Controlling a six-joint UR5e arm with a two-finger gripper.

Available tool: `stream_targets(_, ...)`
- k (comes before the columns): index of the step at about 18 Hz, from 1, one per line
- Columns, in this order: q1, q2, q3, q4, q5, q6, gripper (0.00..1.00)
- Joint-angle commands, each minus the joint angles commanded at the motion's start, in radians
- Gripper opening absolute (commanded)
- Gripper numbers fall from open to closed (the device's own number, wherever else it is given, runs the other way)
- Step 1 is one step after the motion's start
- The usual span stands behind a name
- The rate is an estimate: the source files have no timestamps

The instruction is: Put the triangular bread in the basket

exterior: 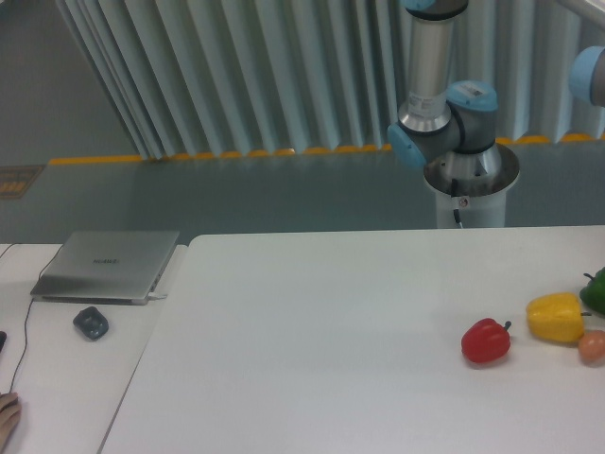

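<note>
The triangular bread and the basket are out of view. Only the arm's base and lower links [444, 123] show, behind the white table's far edge at the right; another blue joint [589, 76] enters at the top right. The gripper itself is outside the frame.
On the white table [312, 340] at the right lie a red pepper [486, 340], a yellow bell pepper [555, 317], a green pepper [596, 291] and a small orange item [592, 346] at the edge. A closed laptop [107, 265] and a mouse [91, 323] sit on the left desk.
</note>
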Motion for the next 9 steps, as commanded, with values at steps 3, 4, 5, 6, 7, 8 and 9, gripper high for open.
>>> stream_targets(3,0.000,-0.002,-0.002,-0.009,0.011,-0.002,1.00)
stream_targets(4,0.000,0.002,0.000,-0.029,0.047,-0.002,1.00)
stream_targets(5,0.000,0.002,0.003,-0.041,0.057,-0.002,1.00)
stream_targets(6,0.000,0.000,0.006,-0.048,0.060,-0.002,1.00)
stream_targets(7,0.000,0.000,0.006,-0.049,0.060,-0.005,1.00)
stream_targets(8,0.000,0.000,0.006,-0.049,0.060,-0.023,1.00)
stream_targets(9,-0.005,-0.002,0.006,-0.049,0.060,-0.038,1.00)
